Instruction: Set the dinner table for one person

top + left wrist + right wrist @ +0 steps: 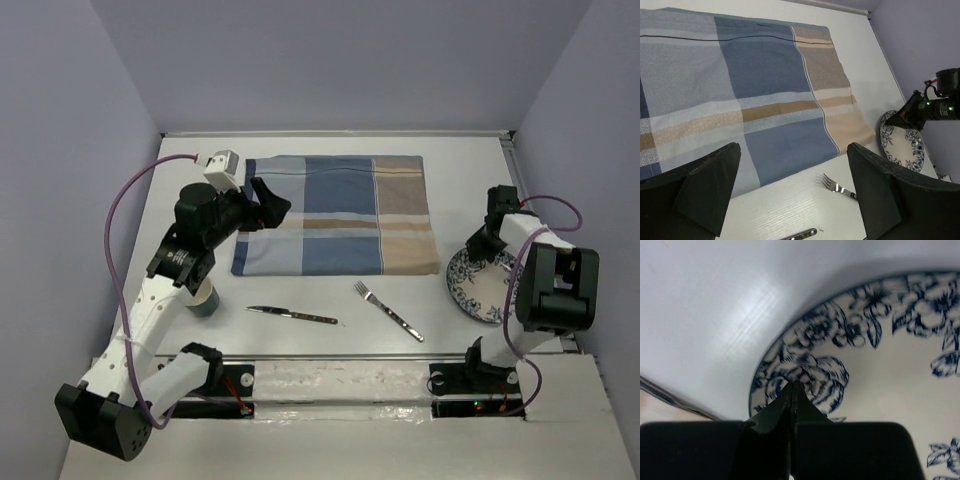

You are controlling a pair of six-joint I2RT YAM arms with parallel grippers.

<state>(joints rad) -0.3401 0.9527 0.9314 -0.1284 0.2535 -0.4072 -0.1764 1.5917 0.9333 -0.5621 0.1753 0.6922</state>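
Currently, left hand [268, 207] wide open above mat [335, 215], right hand [791, 389] shut at plate [890, 390] rim, dinner table [462, 180] beneath.

The table [450, 180] is showing a matt, faintly grained white-grey face, and the plaid mat [335, 215] is lying on it as soft woven cloth. The plate [880, 365] is gleaming with a smooth glaze, while the fork [388, 310] and knife [292, 315] are glinting as polished metal. The left hand [792, 150] and right hand [791, 385] are looking matt black, like plastic.
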